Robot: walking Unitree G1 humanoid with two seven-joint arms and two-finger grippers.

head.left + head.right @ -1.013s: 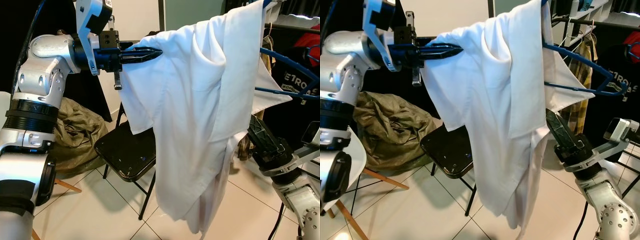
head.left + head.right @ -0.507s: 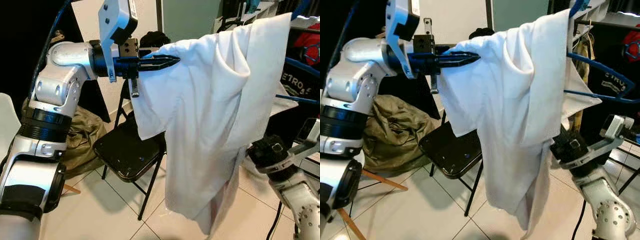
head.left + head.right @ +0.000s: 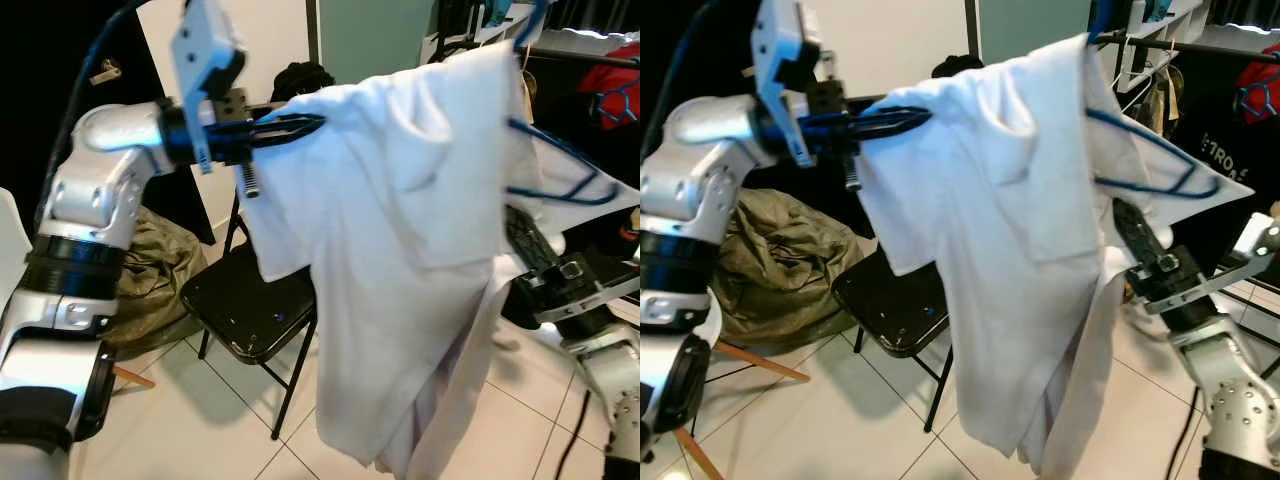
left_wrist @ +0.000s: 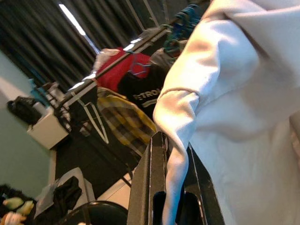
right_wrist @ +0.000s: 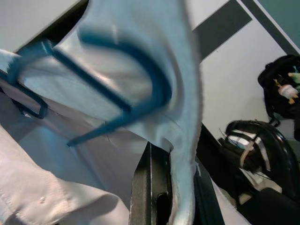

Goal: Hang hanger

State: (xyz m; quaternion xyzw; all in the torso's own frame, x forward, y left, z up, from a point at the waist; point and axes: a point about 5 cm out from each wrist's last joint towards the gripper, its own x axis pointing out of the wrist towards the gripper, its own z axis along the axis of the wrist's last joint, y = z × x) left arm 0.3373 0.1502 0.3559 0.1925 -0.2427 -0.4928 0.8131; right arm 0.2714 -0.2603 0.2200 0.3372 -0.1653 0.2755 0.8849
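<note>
While both tools (image 3: 300,126) (image 5: 171,197) pinch one white shirt (image 3: 400,260), one blue hanger (image 3: 1150,160) carries it.

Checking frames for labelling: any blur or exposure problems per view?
Right wrist view: blue plastic hanger smeared, out of focus. Left wrist view: white cotton shirt glares, clothes rack behind dim. Left eye view: left gripper slightly motion-blurred. Right eye view: shirt highlights blown out.

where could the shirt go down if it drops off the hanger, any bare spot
The black folding chair seat is bare, below the left gripper. Tiled floor in front of it is free. Crowded: the olive bag beside the chair, and the clothes rack past the white shirt and blue hanger.
</note>
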